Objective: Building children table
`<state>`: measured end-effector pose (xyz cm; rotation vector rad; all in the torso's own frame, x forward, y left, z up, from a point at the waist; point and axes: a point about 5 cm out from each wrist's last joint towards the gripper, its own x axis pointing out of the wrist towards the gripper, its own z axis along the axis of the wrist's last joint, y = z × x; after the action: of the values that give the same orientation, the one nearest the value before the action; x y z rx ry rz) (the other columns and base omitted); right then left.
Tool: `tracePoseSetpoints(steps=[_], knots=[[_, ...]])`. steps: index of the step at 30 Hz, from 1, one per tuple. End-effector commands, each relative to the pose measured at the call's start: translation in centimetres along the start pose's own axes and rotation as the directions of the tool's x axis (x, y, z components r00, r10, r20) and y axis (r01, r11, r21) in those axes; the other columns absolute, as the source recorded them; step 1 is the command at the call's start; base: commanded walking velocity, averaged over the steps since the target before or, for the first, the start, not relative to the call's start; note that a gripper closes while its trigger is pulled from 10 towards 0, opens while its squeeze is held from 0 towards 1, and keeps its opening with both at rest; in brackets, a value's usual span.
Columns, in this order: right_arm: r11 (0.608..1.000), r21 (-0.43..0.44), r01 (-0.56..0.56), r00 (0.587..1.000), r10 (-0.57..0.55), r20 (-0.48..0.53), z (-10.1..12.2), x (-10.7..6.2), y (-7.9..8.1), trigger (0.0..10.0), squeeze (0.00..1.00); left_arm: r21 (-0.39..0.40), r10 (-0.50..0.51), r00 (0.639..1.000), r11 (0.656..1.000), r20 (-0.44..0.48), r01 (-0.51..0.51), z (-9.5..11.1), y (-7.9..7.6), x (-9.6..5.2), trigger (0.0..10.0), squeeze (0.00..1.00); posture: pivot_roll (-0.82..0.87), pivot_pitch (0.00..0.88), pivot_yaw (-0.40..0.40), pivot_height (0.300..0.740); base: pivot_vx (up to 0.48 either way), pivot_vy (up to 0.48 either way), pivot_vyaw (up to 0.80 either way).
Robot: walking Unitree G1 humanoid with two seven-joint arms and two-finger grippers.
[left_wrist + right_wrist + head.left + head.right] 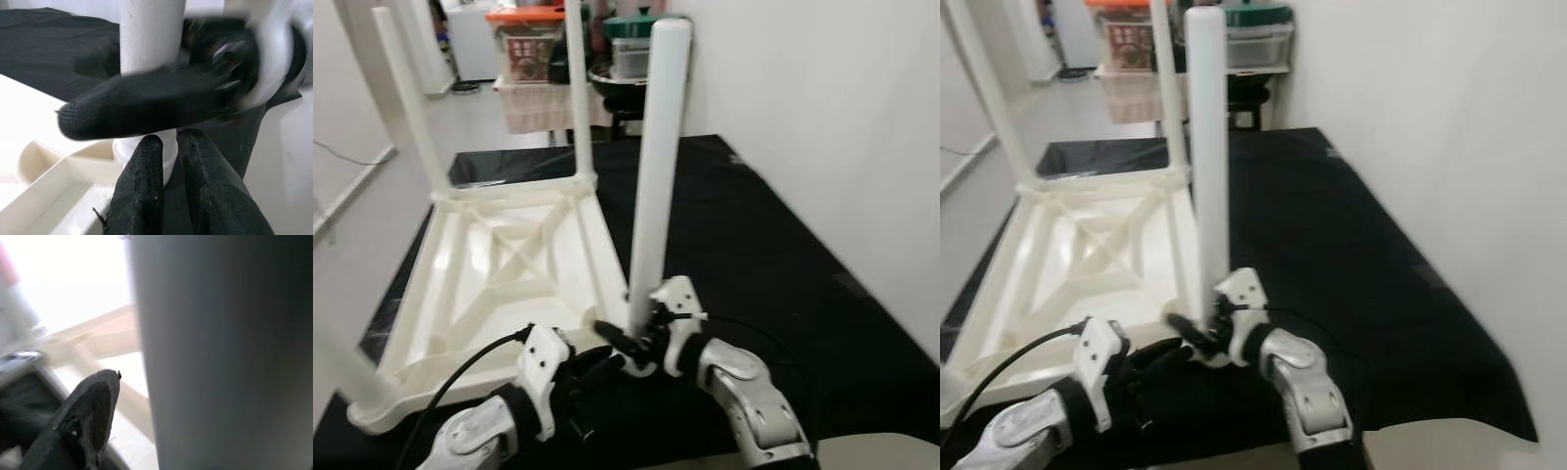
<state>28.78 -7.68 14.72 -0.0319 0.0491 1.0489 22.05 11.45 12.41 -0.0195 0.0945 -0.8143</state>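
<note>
Tall white plastic table leg (658, 166) seated at near corner of upturned cream plastic tabletop (499, 274).
Right gripper (631, 338) open around leg base; left gripper (592, 377) narrowed beside; best kept plumb, pressed home.

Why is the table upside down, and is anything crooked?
The white table lies top-down on the black cloth so its legs can go in. The near leg leans a little and may not be fully seated in its corner; the right gripper is open around its base, with the left gripper close beside.

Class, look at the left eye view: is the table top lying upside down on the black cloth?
Yes, the white table top shows its ribbed underside, legs pointing upward.
</note>
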Motion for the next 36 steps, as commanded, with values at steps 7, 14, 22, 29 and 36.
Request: tracePoseSetpoints(steps=[7,14,22,29,36], knots=[[0.934,-0.046,-0.354,0.935,0.353,-0.032,2.2,0.1,-3.6,10.0,0.0,0.008,0.003,1.0,1.0,0.0,-0.003,-0.1,0.1,0.2,10.0,0.0,0.07,0.0,-0.022,0.74,0.0,0.0,0.0],[0.943,-0.045,-0.329,0.944,0.328,-0.042,3.1,0.3,-5.8,7.0,0.0,0.014,0.005,1.0,1.0,-0.001,-0.005,-0.1,0.1,0.2,10.0,0.0,0.08,0.0,-0.027,0.74,0.0,0.0,0.0],[0.914,-0.017,-0.406,0.914,0.406,-0.023,2.5,-0.6,-5.6,0.0,0.0,0.014,0.002,1.0,1.0,-0.004,-0.002,-0.1,0.0,0.1,10.0,0.0,0.07,0.0,-0.018,0.74,0.0,0.0,0.0],[0.948,-0.101,-0.303,0.953,0.303,-0.016,2.5,-2.5,-5.2,0.0,0.0,0.009,-0.007,1.0,1.0,-0.007,0.007,-0.2,-0.1,0.1,10.0,0.0,0.05,0.0,-0.005,0.74,0.0,0.0,0.0],[0.925,-0.017,0.38,0.922,-0.38,-0.078,-1.9,0.9,0.8,0.0,0.0,0.003,-0.01,1.0,1.0,-0.021,0.01,-0.3,0.1,-0.4,10.0,0.0,0.03,0.0,0.006,0.74,0.0,0.0,0.0]])
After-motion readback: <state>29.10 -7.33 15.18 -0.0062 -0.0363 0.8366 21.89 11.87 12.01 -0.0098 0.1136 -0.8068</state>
